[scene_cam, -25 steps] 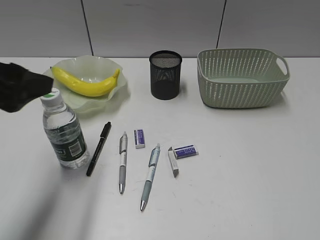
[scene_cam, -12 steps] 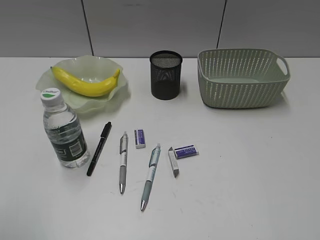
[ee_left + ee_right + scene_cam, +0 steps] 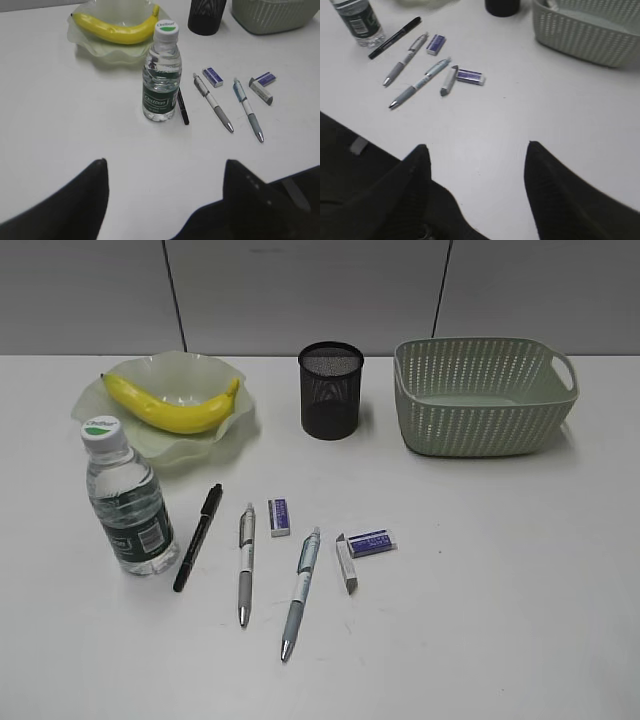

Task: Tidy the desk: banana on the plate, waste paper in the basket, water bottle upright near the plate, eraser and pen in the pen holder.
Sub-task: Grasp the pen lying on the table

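Three pens and three erasers lie loose on the white table (image 3: 520,600), the last untidy part of a desk otherwise largely in order. The banana (image 3: 172,406) rests in the pale green plate (image 3: 230,435) at the far left, and the water bottle (image 3: 126,502) stands upright just in front of that plate, cap up. The black mesh pen holder (image 3: 331,390) stands at the middle of the far edge, with the sage-green basket (image 3: 485,400) to its right; whether the waste paper lies inside the basket cannot be told from these views, and none is seen on the table.

A black pen (image 3: 197,537) lies just beside the bottle, with a grey pen (image 3: 245,564) and a blue-grey pen (image 3: 300,592) to its right. One eraser (image 3: 279,517) sits between the grey and blue-grey pens; two more, one in a purple sleeve (image 3: 371,543) and one long and pale (image 3: 346,564), touch at a corner further right.

Neither arm appears in the exterior view. The left gripper (image 3: 165,170) hangs spread and empty above the near table, well short of the bottle; the right gripper (image 3: 476,152) is likewise spread and holds nothing, the erasers well ahead of it.

Judged from this layout, the stationery step is in hand. The next move calls for an arm to descend on a pen or eraser, pinch it across its narrow side, and carry it over the holder's rim.
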Robot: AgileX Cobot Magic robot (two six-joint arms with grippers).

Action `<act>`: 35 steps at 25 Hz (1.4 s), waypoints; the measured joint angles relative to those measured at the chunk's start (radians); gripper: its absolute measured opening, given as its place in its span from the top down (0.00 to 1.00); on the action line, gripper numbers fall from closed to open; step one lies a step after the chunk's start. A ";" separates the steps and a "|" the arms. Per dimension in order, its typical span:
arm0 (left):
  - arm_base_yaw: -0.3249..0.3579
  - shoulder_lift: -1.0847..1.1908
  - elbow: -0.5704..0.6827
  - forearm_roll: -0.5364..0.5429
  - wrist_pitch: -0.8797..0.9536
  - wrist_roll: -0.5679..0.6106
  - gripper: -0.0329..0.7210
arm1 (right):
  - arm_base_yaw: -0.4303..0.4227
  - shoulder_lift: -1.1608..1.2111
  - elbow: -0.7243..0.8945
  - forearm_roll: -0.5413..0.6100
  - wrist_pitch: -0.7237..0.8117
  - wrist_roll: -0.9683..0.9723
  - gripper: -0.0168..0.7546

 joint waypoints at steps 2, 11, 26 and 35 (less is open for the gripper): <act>0.001 -0.013 0.000 0.001 0.000 0.000 0.27 | 0.005 0.181 -0.047 0.059 -0.013 -0.027 0.40; 0.001 -0.035 0.000 0.011 -0.005 0.027 0.34 | 0.252 0.876 -0.422 0.038 0.008 0.153 0.51; 0.001 -0.035 0.000 0.028 -0.005 0.034 0.34 | 0.546 1.676 -1.060 -0.180 0.272 0.845 0.51; 0.001 -0.035 0.000 0.028 -0.005 0.034 0.34 | 0.546 1.867 -1.078 -0.179 0.204 0.869 0.54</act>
